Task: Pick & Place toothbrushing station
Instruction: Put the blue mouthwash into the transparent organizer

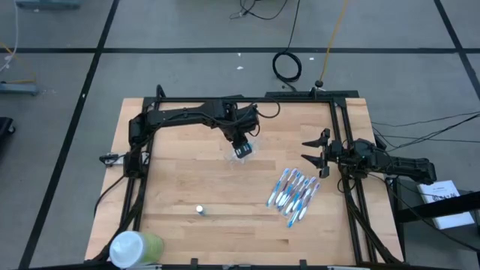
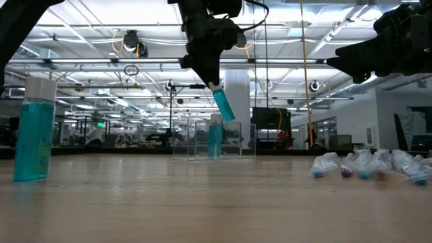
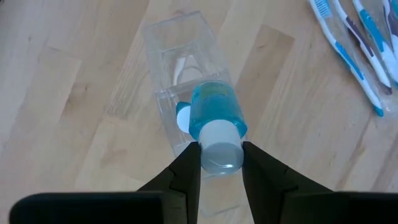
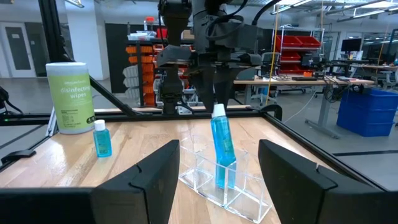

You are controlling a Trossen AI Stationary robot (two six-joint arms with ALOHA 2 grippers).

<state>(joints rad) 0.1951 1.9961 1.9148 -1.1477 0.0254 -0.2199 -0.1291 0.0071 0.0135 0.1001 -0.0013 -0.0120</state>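
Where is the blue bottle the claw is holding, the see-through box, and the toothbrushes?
blue bottle (image 3: 212,112): left wrist view, on its blue body.
see-through box (image 4: 249,186): right wrist view, on its front wall.
toothbrushes (image 1: 294,190): high view, on the middle of the pile.

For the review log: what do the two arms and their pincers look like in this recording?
Both arms are dark, near-black jointed links, with black cables looping along the left arm. Each ends in a two-finger pincer. The left pincer has flat, tapering black fingers. The right pincer has broad, blocky dark fingers. No markings are legible on either arm.
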